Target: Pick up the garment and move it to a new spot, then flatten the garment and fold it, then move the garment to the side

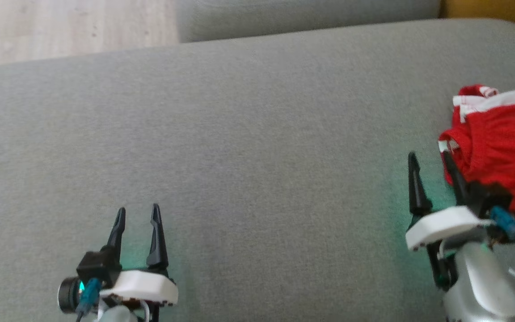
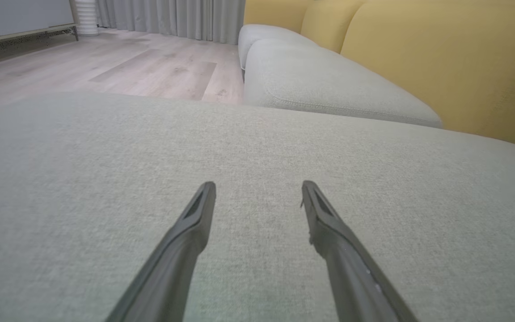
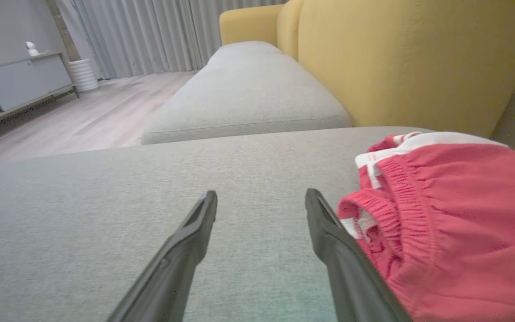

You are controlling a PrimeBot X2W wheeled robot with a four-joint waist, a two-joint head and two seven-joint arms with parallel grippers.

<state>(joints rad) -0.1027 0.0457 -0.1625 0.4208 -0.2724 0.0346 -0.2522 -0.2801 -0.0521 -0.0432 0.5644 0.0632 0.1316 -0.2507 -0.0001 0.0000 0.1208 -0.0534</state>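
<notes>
Broadly, the grey seat (image 1: 257, 134) spreads under and ahead of both pairs of jaws. A second seat (image 3: 244, 89) lies farther ahead, and the yellow backrest (image 3: 418, 58) rises beyond the right jaws, off to their right. Pale wood floor (image 2: 105, 67) lies ahead and left of the left jaws, past the seat's edge. The red garment (image 1: 503, 147), bunched and trimmed in white, lies on the seat beside the right gripper (image 1: 429, 155), against the outer side of its right-hand finger. Those jaws are spread and hold nothing, with bare seat showing between them. The left gripper (image 1: 137, 207), well apart from the garment, is likewise released, its jaws parted over bare seat.
</notes>
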